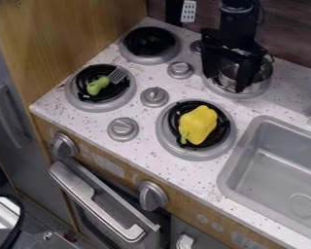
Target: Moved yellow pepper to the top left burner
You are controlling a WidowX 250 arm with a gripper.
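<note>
Well apart from the open pincer (pixel 227 81), yellow pepper (pixel 199 124) nearer the camera, on the lower right burner (pixel 194 153)

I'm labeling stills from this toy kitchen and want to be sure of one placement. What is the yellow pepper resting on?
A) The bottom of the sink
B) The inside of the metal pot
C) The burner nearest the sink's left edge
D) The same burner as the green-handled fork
C: the yellow pepper lies on the black coils of the burner just left of the sink.
</note>
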